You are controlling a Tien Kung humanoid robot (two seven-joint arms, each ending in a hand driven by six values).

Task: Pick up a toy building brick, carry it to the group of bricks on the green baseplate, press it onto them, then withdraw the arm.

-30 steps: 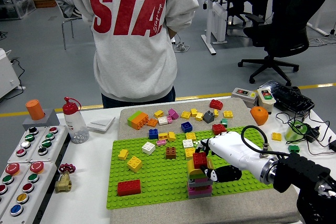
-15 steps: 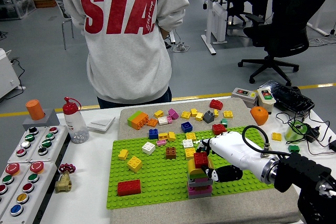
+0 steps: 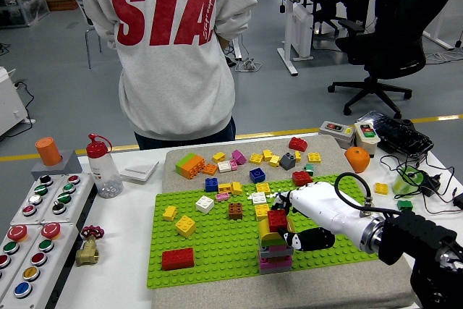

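Almost nothing has moved on the table since a moment ago; only the person [image 3: 170, 48] in the grey top at the far side has stepped a little to the left. The right hand [image 3: 289, 222] is in the same place, low over the green baseplate [image 3: 217, 251].

At the far left sits a panel of round buttons [image 3: 36, 229], with an orange cup [image 3: 48, 151] behind it. Next comes a clear bottle with a red cap [image 3: 103, 168]. It looks to have small bits inside, too small to tell.

On the baseplate lie loose bricks, like 1 red flat brick [image 3: 177, 258] and 1 brown brick [image 3: 236, 210]. More bricks lie on the mat behind it.

Toward the right stands the brick stack [image 3: 275, 255]. The red brick [image 3: 276, 219] sits on top of it. The white fingers [image 3: 283, 200] curl round that red brick and touch it.
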